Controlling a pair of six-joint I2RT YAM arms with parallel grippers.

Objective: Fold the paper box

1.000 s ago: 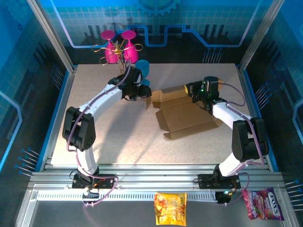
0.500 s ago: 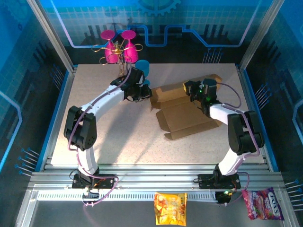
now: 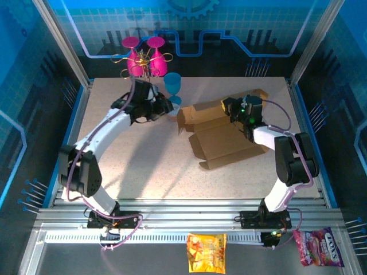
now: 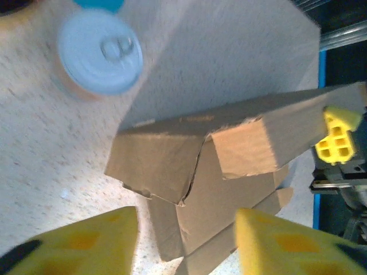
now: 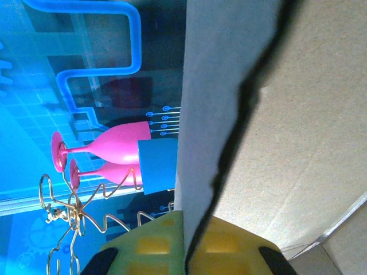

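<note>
Drawn back leftward, the left gripper [image 3: 165,110] hung parted and empty near the raised side flap of the paper box [image 3: 223,140]; the right gripper [image 3: 230,107] clenched its upright rear wall, brown base flat between them.

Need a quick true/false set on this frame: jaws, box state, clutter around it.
1. The right jaws are shut on a raised panel of the paper box. True.
2. The left jaws grip the box's left flap. False: they stand open, short of the box, with nothing between them.
3. The box is fully closed. False: it lies open, its near flaps spread flat on the table.
4. Pink wine glasses stand at the table's far edge, behind the left arm. True.
5. The yellow snack bag lies on the table beside the box. False: it lies on the near ledge, in front of the arm bases.
</note>
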